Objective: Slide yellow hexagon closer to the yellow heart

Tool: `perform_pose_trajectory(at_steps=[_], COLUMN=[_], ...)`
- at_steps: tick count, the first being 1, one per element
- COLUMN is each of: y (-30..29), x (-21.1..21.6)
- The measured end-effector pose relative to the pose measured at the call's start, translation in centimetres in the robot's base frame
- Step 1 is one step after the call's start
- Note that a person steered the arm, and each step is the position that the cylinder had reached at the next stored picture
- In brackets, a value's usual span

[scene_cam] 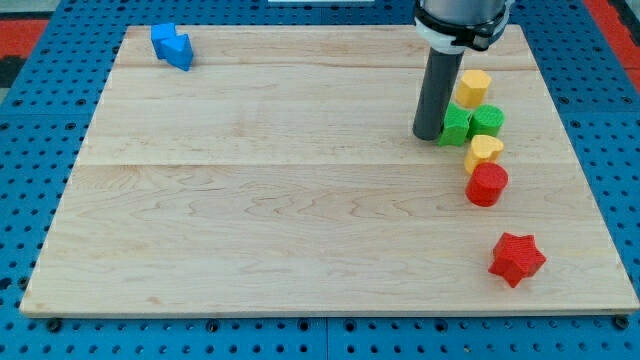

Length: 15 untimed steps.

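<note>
Wooden board (pixel 300 200) carries a yellow hexagon (pixel 473 87) at the view's right, two green blocks (pixel 472 123) parting it from the yellow heart (pixel 483 151); the gripperless rod's tip (pixel 428 135) rests beside them, holding nothing.

Pale wooden board (pixel 250 200) on a blue perforated surface (pixel 40 150), red patches at the top corners

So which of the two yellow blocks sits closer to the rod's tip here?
The yellow hexagon, at the top of the right-hand cluster; my tip is just below-left of it. The yellow heart lies lower, beyond the green blocks.
</note>
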<state>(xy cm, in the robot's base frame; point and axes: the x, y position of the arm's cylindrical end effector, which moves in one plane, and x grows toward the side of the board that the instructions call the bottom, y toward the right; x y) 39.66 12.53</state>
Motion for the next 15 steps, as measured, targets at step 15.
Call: perform_pose_trajectory(at_steps=[15], y=[6.1], x=[-12.3])
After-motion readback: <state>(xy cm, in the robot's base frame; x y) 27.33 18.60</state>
